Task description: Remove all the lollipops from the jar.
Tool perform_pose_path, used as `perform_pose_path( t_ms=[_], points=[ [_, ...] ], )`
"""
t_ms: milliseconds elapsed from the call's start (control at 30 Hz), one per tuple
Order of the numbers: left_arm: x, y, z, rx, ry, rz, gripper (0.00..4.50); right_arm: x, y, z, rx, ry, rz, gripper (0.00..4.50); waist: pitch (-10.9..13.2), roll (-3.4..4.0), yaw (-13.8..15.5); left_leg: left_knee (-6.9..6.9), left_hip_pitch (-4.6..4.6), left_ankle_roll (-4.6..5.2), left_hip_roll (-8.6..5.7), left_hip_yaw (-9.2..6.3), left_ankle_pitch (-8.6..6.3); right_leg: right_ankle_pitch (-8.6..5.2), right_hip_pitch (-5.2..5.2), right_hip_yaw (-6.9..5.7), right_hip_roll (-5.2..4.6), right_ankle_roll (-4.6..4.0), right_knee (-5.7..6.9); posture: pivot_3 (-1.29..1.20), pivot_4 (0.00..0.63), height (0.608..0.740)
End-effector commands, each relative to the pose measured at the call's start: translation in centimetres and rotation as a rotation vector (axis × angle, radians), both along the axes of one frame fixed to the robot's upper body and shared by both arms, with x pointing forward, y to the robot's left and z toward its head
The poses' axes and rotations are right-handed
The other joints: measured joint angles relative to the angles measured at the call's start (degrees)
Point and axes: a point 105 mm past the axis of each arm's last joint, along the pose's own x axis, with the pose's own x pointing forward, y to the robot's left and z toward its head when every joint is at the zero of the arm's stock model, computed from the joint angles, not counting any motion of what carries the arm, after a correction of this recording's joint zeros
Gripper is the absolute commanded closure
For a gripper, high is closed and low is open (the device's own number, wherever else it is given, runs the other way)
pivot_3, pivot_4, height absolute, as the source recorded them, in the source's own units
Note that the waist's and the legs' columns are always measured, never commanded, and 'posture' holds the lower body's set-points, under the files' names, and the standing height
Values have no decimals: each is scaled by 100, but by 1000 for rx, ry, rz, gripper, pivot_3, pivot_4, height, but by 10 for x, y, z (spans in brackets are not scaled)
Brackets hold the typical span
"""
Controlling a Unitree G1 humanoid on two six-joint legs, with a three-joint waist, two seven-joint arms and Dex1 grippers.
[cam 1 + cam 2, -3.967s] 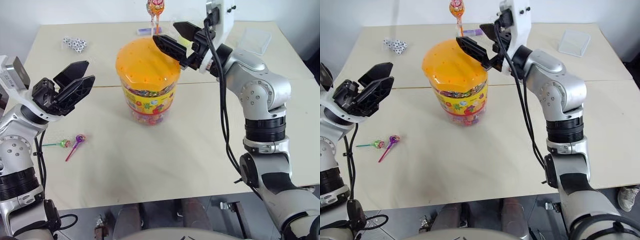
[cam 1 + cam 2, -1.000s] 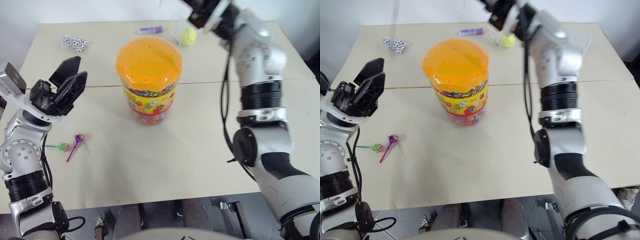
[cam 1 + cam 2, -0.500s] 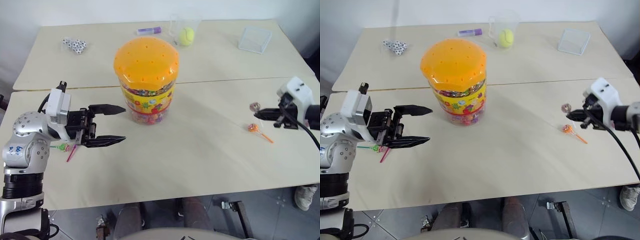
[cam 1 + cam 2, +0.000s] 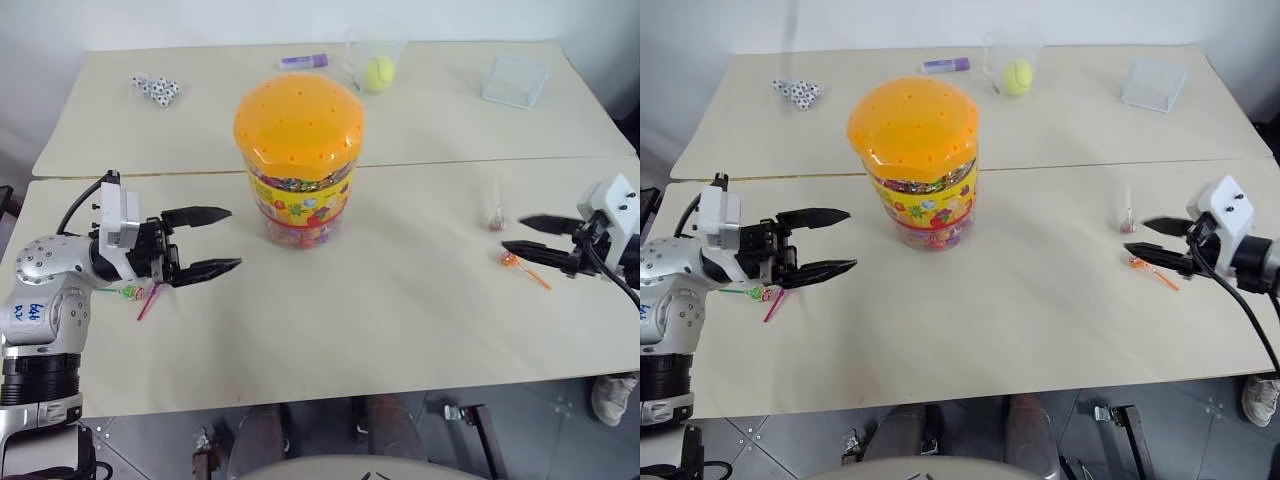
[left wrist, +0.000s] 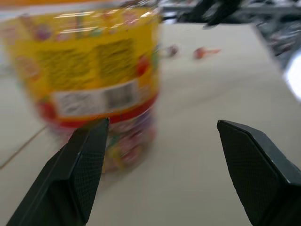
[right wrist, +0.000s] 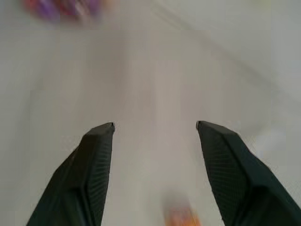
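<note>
The jar [image 4: 299, 160] stands mid-bench, orange lid on. The left gripper [image 4: 215, 241] hangs level to the jar's left, jaws spread and empty. Far to the jar's right, the right gripper [image 4: 527, 236] has jaws parted over an orange lollipop [image 4: 512, 261] lying on the bench (another one blurs just beyond it). Green and purple lollipops [image 4: 140, 294] lie left of the jar. The risk: those wide left jaws could bump the jar and tip it.
</note>
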Motion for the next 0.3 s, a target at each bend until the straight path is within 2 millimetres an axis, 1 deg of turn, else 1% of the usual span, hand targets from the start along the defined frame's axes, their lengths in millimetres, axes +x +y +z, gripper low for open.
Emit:
perform_pose_path(
  t_ms=[33,67,100,133,167,200,233,300],
  points=[
    [-3,25,-13,37,-6,163,613,-20,57,7,115,-74,274,1462,0,0,-22,-3,3,0,0,-1,0,0,0,0,1,1,0,0,150,740],
    [-4,28,-17,39,7,187,613,-23,68,5,124,-100,321,1268,0,0,-29,-5,6,1,2,-1,-1,0,0,-1,1,1,2,0,150,740],
    [-4,30,-20,36,10,212,613,-27,75,-2,110,-80,361,954,0,0,-22,-9,6,1,2,-2,-1,0,-1,-4,3,1,2,0,150,740],
    [-5,33,-25,29,20,248,613,-29,84,-13,76,-83,419,635,0,0,-20,-8,3,0,3,-5,-1,0,-2,-7,2,1,2,0,150,740],
    [-7,34,-31,32,25,280,613,-29,91,-25,66,-49,461,290,1,-3,3,-7,0,0,2,-4,-1,0,-3,-7,0,1,2,0,150,740],
    [-9,35,-34,34,28,302,613,-28,96,-33,59,-29,489,44,0,-3,19,-1,-4,2,1,-6,-2,1,-3,-7,-1,1,1,0,150,740],
    [-13,34,-38,36,26,318,613,-27,100,-41,41,-40,516,44,0,-5,31,4,-4,7,0,-5,-5,1,-2,-7,-4,3,1,0,150,740],
    [-17,32,-40,37,22,332,613,-25,103,-48,18,-59,542,44,-1,-7,46,13,-4,12,-1,-4,-8,3,1,-5,-7,4,1,0,150,740]
  ],
)
